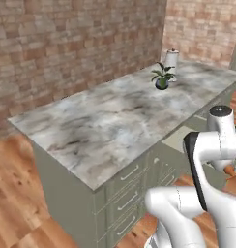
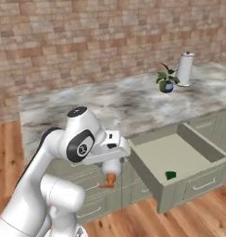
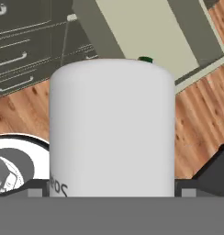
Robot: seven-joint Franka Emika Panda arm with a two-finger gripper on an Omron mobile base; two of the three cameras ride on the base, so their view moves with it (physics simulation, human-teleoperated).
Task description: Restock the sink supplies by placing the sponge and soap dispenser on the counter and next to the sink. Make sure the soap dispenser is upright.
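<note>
My gripper (image 2: 111,163) hangs in front of the island's cabinets, shut on the soap dispenser (image 2: 110,172), a pale bottle held upside down with its orange pump pointing at the floor. In the hand view the soap dispenser (image 3: 111,128) is a big white cylinder between the jaws, and its orange tip (image 1: 230,171) is out of sight. The sponge (image 2: 170,175), a small green block, lies near the front of the open drawer (image 2: 147,178), to the right of the gripper; the sponge (image 3: 145,59) peeks over the bottle's edge. The counter and the sink are out of view.
A marble island top (image 2: 110,106) stretches behind the arm, with a potted plant (image 2: 166,79) and a white canister (image 2: 185,68) at its far end. Sage-green drawers with handles (image 1: 122,193) line its front. Wooden floor lies below, a brick wall behind.
</note>
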